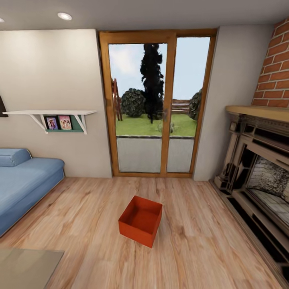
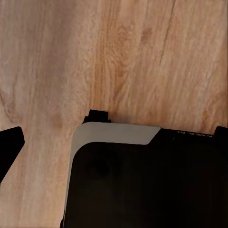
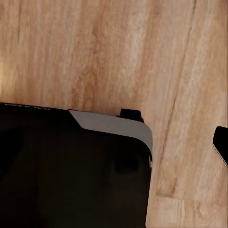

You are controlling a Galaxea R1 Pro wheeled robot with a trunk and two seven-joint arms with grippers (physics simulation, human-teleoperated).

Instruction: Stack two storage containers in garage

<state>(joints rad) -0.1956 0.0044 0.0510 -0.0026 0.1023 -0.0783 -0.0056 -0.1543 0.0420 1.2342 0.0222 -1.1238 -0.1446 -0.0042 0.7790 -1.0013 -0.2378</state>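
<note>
Ahead, smooth orange-red storage container (image 1: 141, 220), open-topped, on wood-plank floor (image 1: 92, 224)

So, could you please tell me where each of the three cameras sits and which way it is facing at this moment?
Head view: on the robot's head, facing forward and down across the wood floor at one storage container, the glass doors, sofa and fireplace.
Left wrist view: near the left gripper, aimed down at the floor planks and the robot's dark base.
Right wrist view: near the right gripper, aimed down likewise, over the base's other corner.
Shared: both wrist views show floor and base.
</note>
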